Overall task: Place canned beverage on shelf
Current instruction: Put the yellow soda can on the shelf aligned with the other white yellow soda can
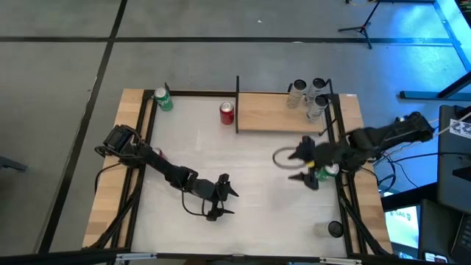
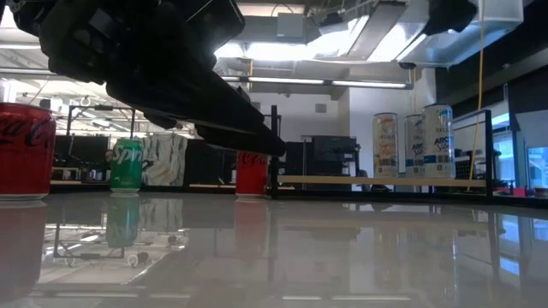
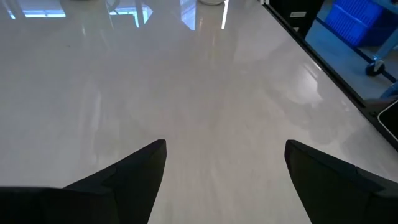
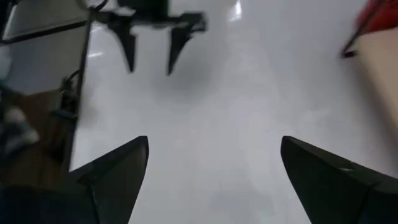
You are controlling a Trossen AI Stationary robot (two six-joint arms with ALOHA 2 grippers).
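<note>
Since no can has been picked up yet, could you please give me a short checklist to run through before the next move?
1. Right gripper open and empty: ok, its wrist view shows the fingers apart with nothing between them.
2. Left gripper open, waiting low over the table: ok.
3. Red can upright, off the shelf: ok, standing just beside the board.
4. Green can upright at the far left corner: ok.
5. Free room on the shelf: ok, the three pale cans fill only one end.
6. Which can comes next: cannot tell.
</note>
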